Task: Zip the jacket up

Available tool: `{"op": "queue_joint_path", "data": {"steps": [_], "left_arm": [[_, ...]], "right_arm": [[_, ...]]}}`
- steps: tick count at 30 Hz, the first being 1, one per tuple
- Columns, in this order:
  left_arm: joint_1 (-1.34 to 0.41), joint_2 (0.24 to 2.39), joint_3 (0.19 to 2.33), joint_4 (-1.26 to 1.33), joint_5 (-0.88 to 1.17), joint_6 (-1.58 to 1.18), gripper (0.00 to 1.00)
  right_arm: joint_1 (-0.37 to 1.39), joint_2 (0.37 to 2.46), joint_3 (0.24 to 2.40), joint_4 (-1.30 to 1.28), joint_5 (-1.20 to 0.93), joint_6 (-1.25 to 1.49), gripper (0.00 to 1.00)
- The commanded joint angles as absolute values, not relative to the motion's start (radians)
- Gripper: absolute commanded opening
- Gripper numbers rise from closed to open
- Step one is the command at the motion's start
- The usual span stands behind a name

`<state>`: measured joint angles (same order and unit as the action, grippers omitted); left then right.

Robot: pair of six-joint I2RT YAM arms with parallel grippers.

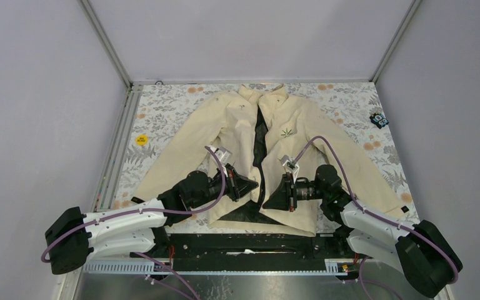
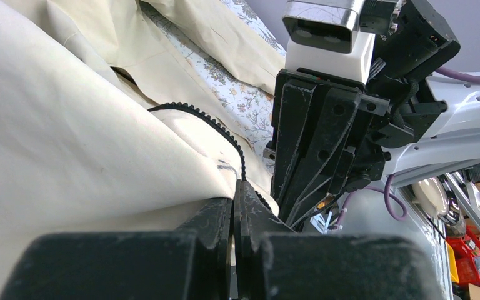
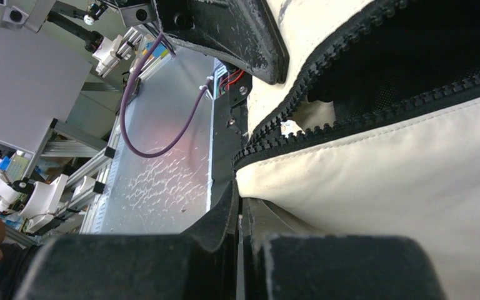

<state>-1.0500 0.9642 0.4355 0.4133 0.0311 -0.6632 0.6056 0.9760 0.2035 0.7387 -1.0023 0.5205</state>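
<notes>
The jacket (image 1: 237, 144) lies front-up on the flowered worktop (image 1: 162, 106), collar at the far side and hem toward the arm bases. It is not zipped yet. From above you see the front gaping from collar to hem, with dark lining (image 1: 260, 140) showing between the two cream panels.

Your left jaws are pinched shut on one front edge near the hem, and your right jaws are pinched shut on the other. The two sit just beside each other at the bottom of the opening. In the right wrist view the two rows of zipper teeth (image 3: 362, 119) run apart and draw together only near the hem. You cannot make out a slider, or whether the ends are engaged.

By my reading, the start of the zip is in hand and the whole pull up to the collar is left.

The jacket's one clear marking is a small green leaf-like chest logo (image 1: 287, 132), without letters. A round yellow sticker (image 1: 140, 139) on the worktop carries print too small to read.
</notes>
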Motion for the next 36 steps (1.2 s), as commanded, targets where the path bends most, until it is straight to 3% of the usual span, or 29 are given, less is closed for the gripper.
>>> {"op": "queue_joint_path", "data": {"steps": [1, 22, 36], "left_arm": [[-1.05, 0.945, 0.436, 0.496, 0.064, -0.67, 0.0], [-1.049, 0.953, 0.419, 0.528, 0.083, -0.684, 0.0], [-1.05, 0.947, 0.412, 0.53, 0.055, -0.694, 0.0]], "right_arm": [[0.605, 0.959, 0.201, 0.796, -0.986, 0.506, 0.0], [0.604, 0.921, 0.191, 0.762, -0.93, 0.506, 0.0], [0.604, 0.921, 0.205, 0.773, -0.924, 0.673, 0.0]]}}
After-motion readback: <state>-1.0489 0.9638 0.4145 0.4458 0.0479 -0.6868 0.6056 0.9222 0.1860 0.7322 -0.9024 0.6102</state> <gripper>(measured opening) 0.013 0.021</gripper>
